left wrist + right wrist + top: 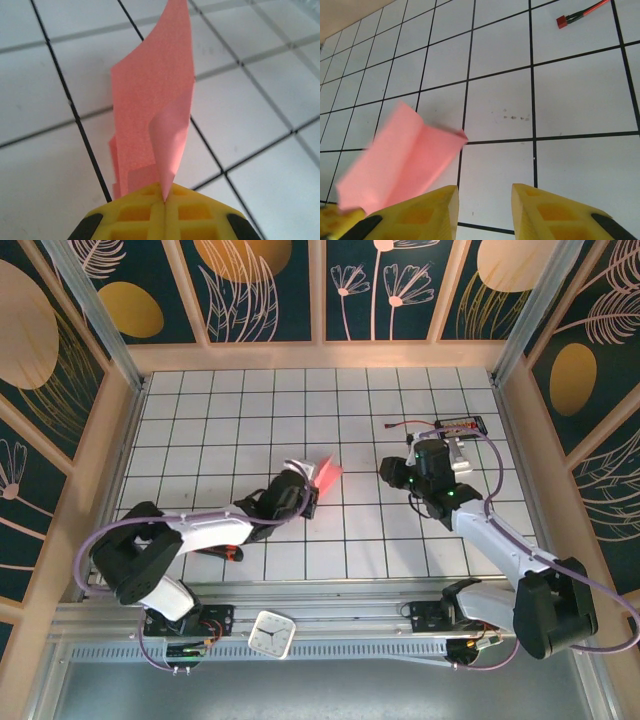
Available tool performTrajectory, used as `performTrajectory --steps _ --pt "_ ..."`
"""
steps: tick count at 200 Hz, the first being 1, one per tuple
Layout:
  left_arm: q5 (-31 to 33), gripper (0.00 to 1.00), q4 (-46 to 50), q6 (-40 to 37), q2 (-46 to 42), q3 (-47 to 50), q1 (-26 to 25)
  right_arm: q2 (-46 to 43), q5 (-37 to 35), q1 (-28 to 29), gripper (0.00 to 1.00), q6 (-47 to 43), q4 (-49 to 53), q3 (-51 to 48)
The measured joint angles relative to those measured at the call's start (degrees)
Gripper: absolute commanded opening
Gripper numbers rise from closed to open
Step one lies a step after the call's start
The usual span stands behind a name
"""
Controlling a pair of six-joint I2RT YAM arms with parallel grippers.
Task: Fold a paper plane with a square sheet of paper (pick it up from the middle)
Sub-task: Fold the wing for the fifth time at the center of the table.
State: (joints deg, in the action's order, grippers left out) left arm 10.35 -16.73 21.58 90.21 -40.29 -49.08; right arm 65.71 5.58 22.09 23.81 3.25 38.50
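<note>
The salmon-pink paper plane (326, 475), folded with creased layers, stands up off the tiled table near the middle. My left gripper (308, 490) is shut on its lower end. In the left wrist view the folded paper (150, 110) rises from between the closed yellow fingers of that gripper (164, 202). My right gripper (390, 472) hovers to the right of the plane, open and with nothing in it. In the right wrist view the plane (405, 155) lies left of and beyond the spread fingers of the right gripper (485, 200), apart from them.
A black battery pack lies at the back right, its red plug (562, 21) on the tiles beyond my right gripper. A small white clock (271, 632) sits on the rail at the near edge. Wooden walls (520, 430) enclose the table.
</note>
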Motion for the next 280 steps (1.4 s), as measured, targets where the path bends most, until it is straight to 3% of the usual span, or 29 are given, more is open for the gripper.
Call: performTrajectory --steps 42,101,172,280 --pt "-0.1 0.0 1.6 -1.3 3.4 -0.2 -3.1 -0.2 0.3 -0.7 0.35 0.0 0.1 0.0" --pt "-9.2 0.0 -7.3 5.0 3.4 4.3 -3.1 0.9 5.1 -0.3 0.36 0.0 -1.3 0.0" --pt "-19.3 0.0 -20.5 15.3 4.5 9.9 -0.7 7.0 10.8 6.5 0.34 0.0 -5.2 0.0" --pt "-27.4 0.0 -32.8 26.3 9.8 13.9 3.1 18.0 14.9 13.3 0.27 -0.4 -10.8 0.1"
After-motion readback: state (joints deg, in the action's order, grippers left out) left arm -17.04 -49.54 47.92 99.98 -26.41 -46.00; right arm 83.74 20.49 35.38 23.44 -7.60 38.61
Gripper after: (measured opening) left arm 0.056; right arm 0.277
